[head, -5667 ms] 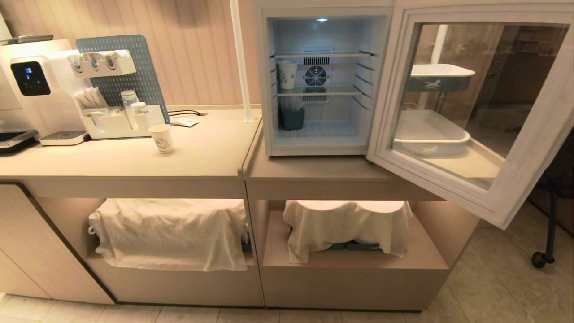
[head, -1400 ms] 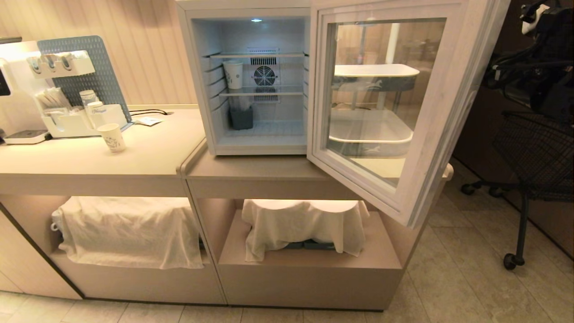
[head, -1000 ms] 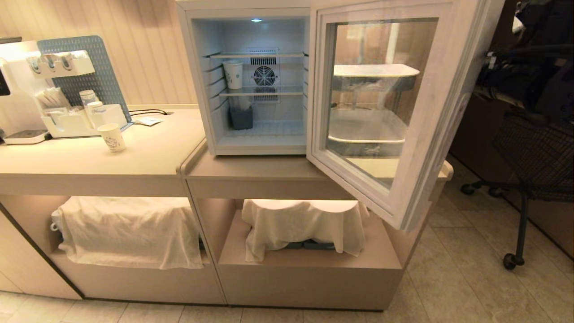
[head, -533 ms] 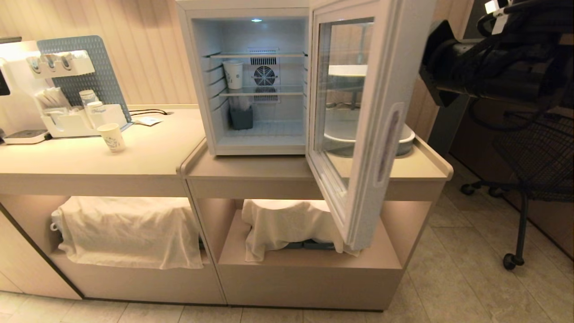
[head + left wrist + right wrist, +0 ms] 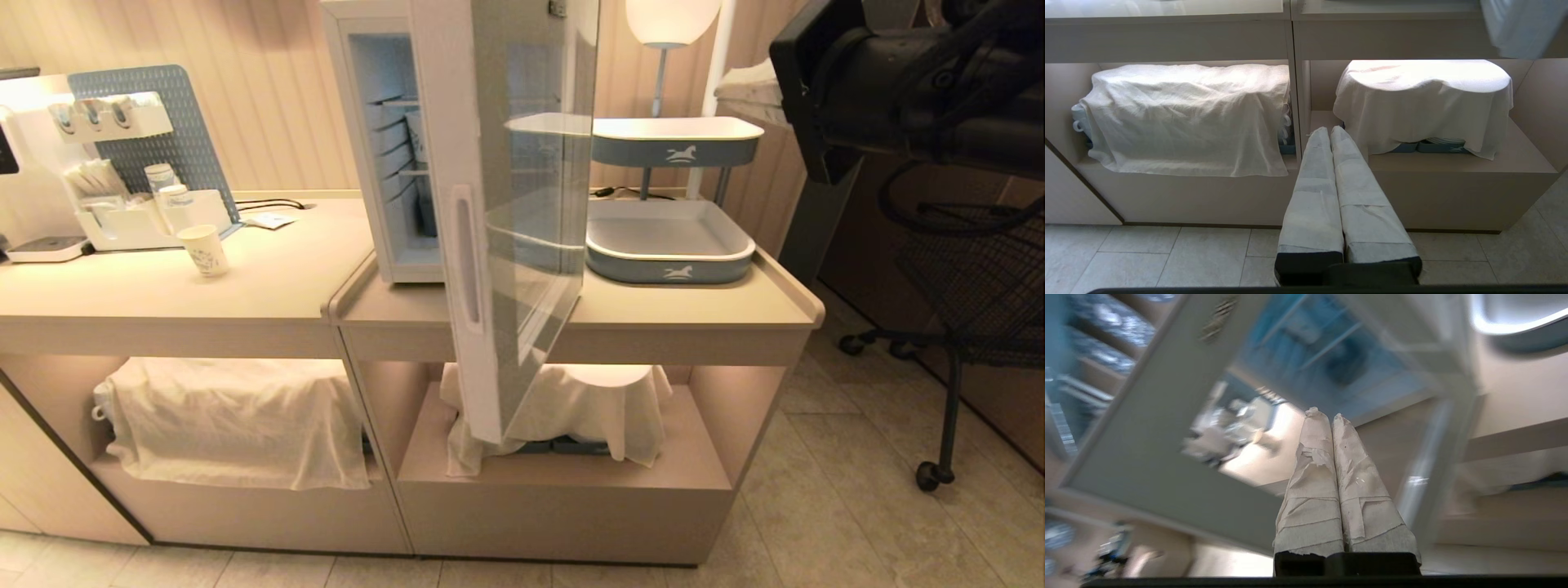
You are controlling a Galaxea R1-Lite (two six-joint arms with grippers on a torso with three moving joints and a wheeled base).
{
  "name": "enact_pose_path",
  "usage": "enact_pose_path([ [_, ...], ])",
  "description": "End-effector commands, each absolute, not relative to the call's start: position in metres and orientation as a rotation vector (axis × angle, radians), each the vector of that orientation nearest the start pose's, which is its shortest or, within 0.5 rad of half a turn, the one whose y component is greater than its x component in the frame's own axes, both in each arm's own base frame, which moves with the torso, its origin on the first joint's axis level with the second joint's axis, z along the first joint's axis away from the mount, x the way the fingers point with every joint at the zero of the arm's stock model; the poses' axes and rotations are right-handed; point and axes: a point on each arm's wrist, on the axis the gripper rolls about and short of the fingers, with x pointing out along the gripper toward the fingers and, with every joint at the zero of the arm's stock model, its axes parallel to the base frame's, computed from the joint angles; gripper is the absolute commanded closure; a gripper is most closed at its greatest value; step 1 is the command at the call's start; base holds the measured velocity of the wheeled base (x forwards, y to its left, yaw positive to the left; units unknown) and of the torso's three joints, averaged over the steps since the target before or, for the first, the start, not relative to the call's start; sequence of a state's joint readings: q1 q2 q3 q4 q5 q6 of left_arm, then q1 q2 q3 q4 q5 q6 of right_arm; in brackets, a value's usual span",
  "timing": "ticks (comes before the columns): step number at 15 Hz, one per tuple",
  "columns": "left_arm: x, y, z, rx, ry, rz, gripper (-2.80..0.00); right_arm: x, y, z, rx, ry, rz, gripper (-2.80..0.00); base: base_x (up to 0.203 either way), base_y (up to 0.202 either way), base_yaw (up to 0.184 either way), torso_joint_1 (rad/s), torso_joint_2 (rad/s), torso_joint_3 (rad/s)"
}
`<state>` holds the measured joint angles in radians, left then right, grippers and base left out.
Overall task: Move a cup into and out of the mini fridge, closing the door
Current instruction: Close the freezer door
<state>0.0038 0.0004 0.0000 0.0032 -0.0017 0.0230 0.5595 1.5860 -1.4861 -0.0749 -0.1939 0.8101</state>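
At the far left of the pale beige counter point(image 5: 269, 286) stands a white organiser tray with sachets and small bottles point(image 5: 151, 216), backed by a blue-grey perforated panel point(image 5: 175, 122). Just in front of the tray stands the small white paper cup with a blue printed pattern point(image 5: 203, 249), upright on the counter and well apart from the fridge. Under the counter, two open shelf bays hold crockery draped in white cloths point(image 5: 237, 420).

Next comes the white boxy mini fridge point(image 5: 384, 163) on the right counter section. Its white-framed tinted glass door point(image 5: 506, 229) stands partly open, edge-on to the head camera, the recessed vertical slot handle point(image 5: 465, 257) facing forward. Wire shelves show through the gap; what sits on them is hard to make out, possibly another cup behind the frame.

Right of the fridge is a two-tier blue-and-white tray stand with horse emblems point(image 5: 673, 204).

The left gripper point(image 5: 1329, 131), fingers point(image 5: 1314, 163) pressed together and empty, hangs low before the shelf bays. The right gripper point(image 5: 1323, 413), paper-wrapped fingers point(image 5: 1349, 457) likewise clenched on nothing, points at the door's glass; the black right arm point(image 5: 898, 90) fills the upper right of the head view.
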Motion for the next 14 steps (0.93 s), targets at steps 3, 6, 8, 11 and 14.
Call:
enact_pose_path([
  [3,-0.023,0.000,0.075,0.023,0.003,0.003,0.00,0.246,0.098,0.335,0.564,0.171,0.204,0.00,0.000,0.000,0.000,0.000,0.00,0.000],
  [6,-0.023,0.000,0.075,0.023,0.005,0.003,0.00,0.235,0.074,0.320,0.375,0.184,0.173,0.00,0.000,0.000,0.000,0.000,0.00,0.000],
  [8,-0.023,0.000,0.075,0.023,0.005,0.003,0.00,0.227,0.060,0.308,0.239,0.184,0.141,0.00,0.000,0.000,0.000,0.000,0.00,0.000],
  [11,-0.023,0.000,0.075,0.023,0.003,0.003,0.00,0.209,0.036,0.288,0.015,0.164,0.132,0.00,0.000,0.000,0.000,0.000,0.00,0.000],
  [14,-0.023,0.000,0.075,0.023,0.003,0.003,0.00,0.180,0.027,0.272,-0.117,0.126,0.164,0.00,0.000,0.000,0.000,0.000,0.00,0.000],
])
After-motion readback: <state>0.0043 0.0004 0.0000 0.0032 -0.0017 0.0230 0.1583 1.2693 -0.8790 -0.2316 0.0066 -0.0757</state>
